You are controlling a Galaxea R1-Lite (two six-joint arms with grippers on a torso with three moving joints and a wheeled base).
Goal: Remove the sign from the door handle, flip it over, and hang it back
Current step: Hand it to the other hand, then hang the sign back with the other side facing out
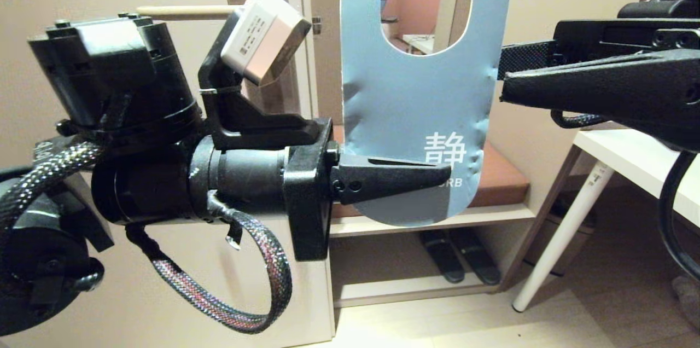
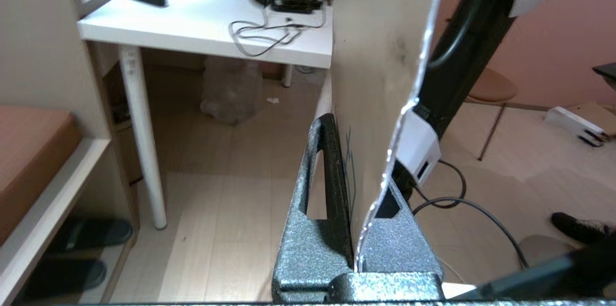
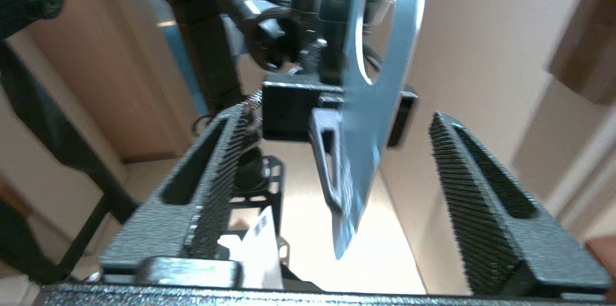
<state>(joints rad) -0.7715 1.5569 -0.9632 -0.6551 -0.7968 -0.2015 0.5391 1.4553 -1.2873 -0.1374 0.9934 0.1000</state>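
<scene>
The sign stands upright in mid-air, blue face toward the head camera and round hole at the top. My left gripper reaches in from the left and is shut on its lower part. In the left wrist view the left gripper pinches the sign, whose pale face shows there. My right gripper is open at the sign's right edge. In its own view the right gripper has its ribbed fingers spread wide, with the sign between them and touching neither. The door handle shows behind my left arm, bare.
A white table with a slanted leg stands at the right under my right arm. Behind the sign is a low bench with a brown cushion and dark slippers on the shelf below. The door and its frame fill the back left.
</scene>
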